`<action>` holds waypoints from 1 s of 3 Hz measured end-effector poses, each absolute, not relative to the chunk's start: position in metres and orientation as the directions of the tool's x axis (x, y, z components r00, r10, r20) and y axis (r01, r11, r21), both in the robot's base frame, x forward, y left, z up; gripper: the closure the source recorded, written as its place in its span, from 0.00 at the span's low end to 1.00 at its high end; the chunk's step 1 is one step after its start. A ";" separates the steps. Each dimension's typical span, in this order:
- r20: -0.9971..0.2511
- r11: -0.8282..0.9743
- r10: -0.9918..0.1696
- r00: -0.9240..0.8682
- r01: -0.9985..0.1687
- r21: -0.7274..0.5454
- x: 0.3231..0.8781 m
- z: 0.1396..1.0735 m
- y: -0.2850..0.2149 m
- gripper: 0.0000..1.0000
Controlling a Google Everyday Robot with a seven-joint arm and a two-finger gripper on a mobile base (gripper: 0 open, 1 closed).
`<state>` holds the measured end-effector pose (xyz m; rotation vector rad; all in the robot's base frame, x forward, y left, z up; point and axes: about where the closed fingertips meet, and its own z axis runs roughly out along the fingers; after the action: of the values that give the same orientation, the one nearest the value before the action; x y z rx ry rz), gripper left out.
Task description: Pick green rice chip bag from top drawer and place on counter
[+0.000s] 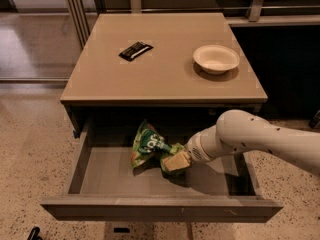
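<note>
Item 1: flat square tan matte surface, top of the unit. A flat black rectangular wrapper lies on it at about 10 o'clock from the surface's centre, set at a slant, well apart from the other item on top.

Item 2: wide shallow grey-brown top drawer, pulled out toward 6 o'clock from under the surface, its flat front panel nearest the camera. The drawer floor is in view.

Item 3: small glossy green rice chip bag with white lettering and wrinkled foil. It is inside the drawer, toward the back at about 12 o'clock from the drawer floor's centre, partly raised and crumpled. It is not on the surface.

Item 4: pale two-finger gripper, inside the drawer at 4 o'clock from the bag's lettering, clamped on the bag's lower right end; green foil shows around the fingers.

Item 5: white round shallow bowl, upright on the surface at about 2 o'clock from its centre, near the right edge.

Item 6: white rounded robot arm, reaching in from 3 o'clock over the drawer's right wall.
</note>
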<state>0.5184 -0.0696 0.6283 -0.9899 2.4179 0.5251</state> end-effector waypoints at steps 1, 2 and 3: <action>-0.565 0.627 -0.587 -0.580 -0.767 0.135 0.503 0.661 -0.071 1.00; -0.602 0.578 -0.616 -0.509 -0.811 0.094 0.486 0.711 -0.070 1.00; -0.686 0.519 -0.606 -0.403 -0.854 0.044 0.471 0.770 -0.070 1.00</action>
<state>0.4710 -0.0695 0.7702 -1.1833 2.1477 0.5242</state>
